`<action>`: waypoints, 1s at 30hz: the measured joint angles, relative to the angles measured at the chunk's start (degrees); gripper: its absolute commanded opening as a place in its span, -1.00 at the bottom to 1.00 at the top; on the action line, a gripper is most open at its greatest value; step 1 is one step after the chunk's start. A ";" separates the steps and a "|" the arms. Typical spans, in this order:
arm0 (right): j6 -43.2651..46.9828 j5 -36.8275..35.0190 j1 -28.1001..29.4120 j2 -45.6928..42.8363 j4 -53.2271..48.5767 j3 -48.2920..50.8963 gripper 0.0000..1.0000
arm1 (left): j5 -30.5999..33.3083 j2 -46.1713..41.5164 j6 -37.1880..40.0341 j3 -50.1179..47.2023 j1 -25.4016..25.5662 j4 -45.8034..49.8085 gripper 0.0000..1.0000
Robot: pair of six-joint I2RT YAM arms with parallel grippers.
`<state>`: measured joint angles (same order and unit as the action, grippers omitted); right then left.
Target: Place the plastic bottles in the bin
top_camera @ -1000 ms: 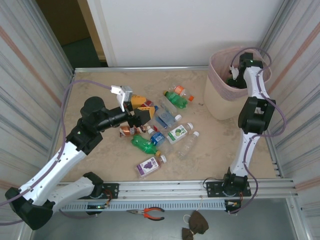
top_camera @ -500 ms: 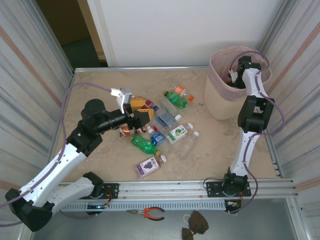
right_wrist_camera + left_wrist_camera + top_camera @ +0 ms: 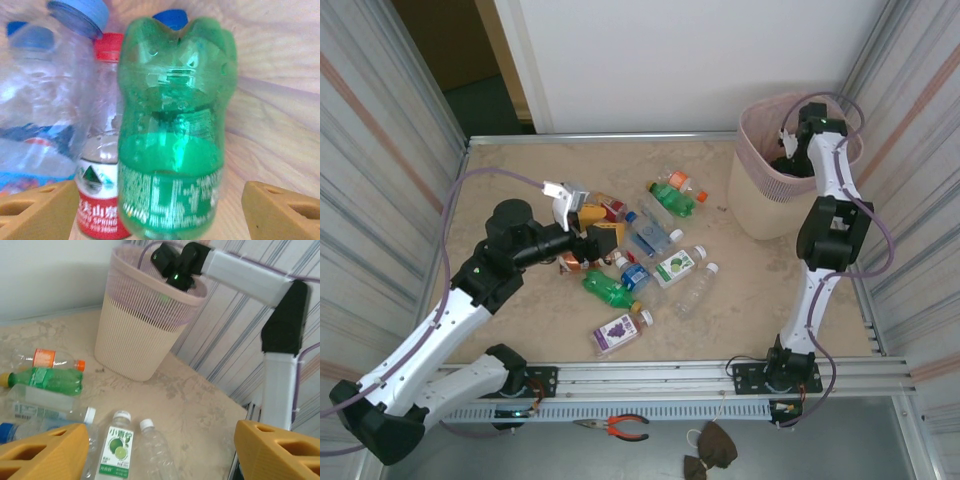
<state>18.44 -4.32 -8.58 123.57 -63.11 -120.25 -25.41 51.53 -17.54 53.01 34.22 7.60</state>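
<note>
Carrying everything, the pale marbled bench (image 3: 520, 180) runs from the arms' bases to the back wall, and the pink-beige bin (image 3: 760, 205) stands upright at its far right corner, its upper band perforated. The right arm (image 3: 817, 235) rises from the near edge and bends over the bin's rim, so the right pincer (image 3: 788, 160) hangs inside the bin; in the right wrist view its orange fingers (image 3: 40, 212) are spread wide with a green bottle (image 3: 175, 130) between them, and neither finger seems to touch it. Just left of that bottle, also down in the bin, are a red-capped bottle (image 3: 102, 165) with a red label and a blue-capped bottle (image 3: 45, 100), both clear. The left arm (image 3: 470, 290) reaches toward the middle of the bench, where the left pincer (image 3: 605, 225) hangs at the left side of the scattered plastic bottles (image 3: 640, 250), its fingers well apart with nothing gripped. Loose on the bench lie, among others, a second green bottle (image 3: 610, 290) near the middle, a purple-labelled bottle (image 3: 618, 332) closest to the near edge, a lime-labelled bottle (image 3: 675, 266) beside a plain clear bottle (image 3: 694, 292), and an orange-labelled bottle (image 3: 680, 181) farthest back
</note>
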 measured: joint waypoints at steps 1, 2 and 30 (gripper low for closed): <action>0.00 0.00 0.11 -1.09 -0.22 -0.20 0.68 | 0.02 0.00 0.48 0.20 0.00 1.07 0.49; 0.00 0.00 0.20 -1.92 -0.26 -0.33 0.68 | 0.02 0.00 0.94 0.33 0.00 1.88 0.48; -12.02 13.05 4.22 -30.95 4.33 6.38 0.67 | 15.37 11.72 15.17 6.03 18.88 32.85 0.47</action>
<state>6.42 8.73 -4.36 92.62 -58.78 -113.86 -10.04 63.24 -2.37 59.05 53.10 40.45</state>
